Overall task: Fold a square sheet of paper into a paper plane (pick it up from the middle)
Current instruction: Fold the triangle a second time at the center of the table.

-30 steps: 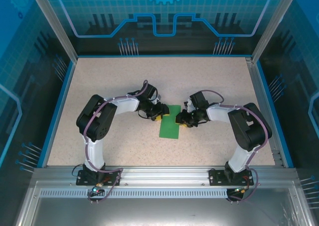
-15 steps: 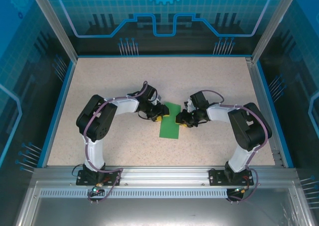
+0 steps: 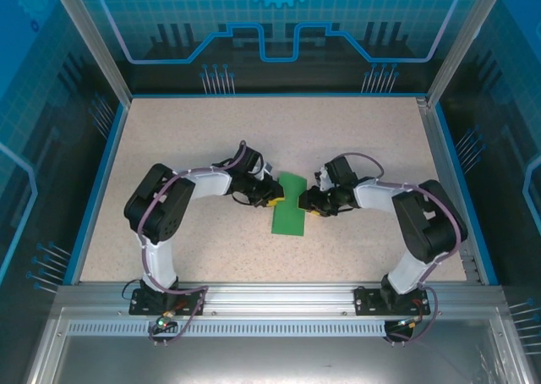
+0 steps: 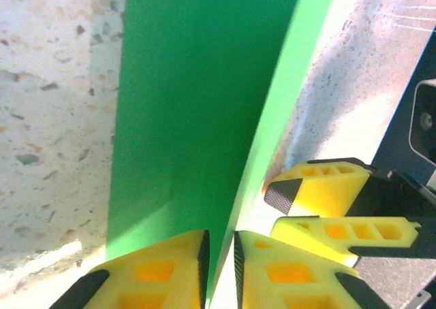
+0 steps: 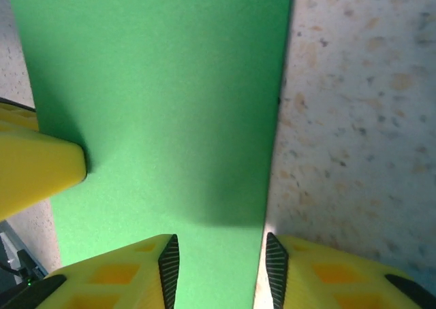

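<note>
The left gripper has its yellow fingers drawn almost together, with a raised edge of the sheet of paper nipped between the pads. The right gripper stands apart, its pads straddling the paper's opposite long edge without pressing on it.

The paper lies near the middle of the table. It is already doubled into a narrow green strip running from the near side toward the far side, and its far end lifts a little off the table top.

Such paper is likely very light and limp. It should crease wherever it is pinched, and slide over the speckled table if pushed. A grip on an edge near the strip's middle looks safest, because a corner hold would let it droop and twist. It would be best to pinch lightly and then pull slowly, so that the fold does not spring open.
</note>
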`<state>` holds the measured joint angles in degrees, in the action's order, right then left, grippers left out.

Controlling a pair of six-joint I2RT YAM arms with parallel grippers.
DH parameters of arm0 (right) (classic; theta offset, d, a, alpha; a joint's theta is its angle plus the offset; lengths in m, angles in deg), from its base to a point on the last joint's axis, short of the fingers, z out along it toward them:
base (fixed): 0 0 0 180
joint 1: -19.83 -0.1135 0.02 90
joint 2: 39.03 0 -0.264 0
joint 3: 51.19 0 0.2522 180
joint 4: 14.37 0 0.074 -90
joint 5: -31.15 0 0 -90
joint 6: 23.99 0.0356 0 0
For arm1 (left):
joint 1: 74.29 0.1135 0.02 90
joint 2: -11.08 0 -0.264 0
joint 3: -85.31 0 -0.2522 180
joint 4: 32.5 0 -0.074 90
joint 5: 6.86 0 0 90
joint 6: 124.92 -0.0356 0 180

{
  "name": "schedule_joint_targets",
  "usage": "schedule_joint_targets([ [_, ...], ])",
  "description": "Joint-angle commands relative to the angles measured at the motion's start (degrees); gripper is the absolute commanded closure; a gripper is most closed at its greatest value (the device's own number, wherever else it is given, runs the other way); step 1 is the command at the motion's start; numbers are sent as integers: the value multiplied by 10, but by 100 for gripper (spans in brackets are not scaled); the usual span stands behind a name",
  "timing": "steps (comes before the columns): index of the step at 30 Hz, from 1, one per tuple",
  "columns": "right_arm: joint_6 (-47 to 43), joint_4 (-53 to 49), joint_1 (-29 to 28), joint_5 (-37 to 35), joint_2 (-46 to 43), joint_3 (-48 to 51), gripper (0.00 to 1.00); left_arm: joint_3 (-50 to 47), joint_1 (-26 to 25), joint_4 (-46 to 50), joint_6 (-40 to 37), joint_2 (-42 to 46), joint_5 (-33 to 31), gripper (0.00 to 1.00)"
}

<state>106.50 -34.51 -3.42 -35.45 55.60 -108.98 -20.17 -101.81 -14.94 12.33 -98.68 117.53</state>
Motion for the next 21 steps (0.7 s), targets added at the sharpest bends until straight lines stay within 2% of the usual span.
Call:
schedule_joint_targets([
  [1,-16,-7,-2,-44,-71,25,49,-4,4,-3,2,22,19,83],
  [5,-55,-19,-36,-89,-142,51,41,1,4,2,3,26,22,84],
  [10,-103,-81,-160,-231,-185,35,39,10,4,14,2,24,23,86],
  [17,-164,-96,-333,-435,-144,-18,42,18,5,22,3,19,23,87],
  [19,-190,-89,-370,-469,-123,-33,43,21,4,25,3,18,24,87],
  [21,-199,-104,-386,-473,-99,-59,43,21,4,25,3,18,24,87],
])
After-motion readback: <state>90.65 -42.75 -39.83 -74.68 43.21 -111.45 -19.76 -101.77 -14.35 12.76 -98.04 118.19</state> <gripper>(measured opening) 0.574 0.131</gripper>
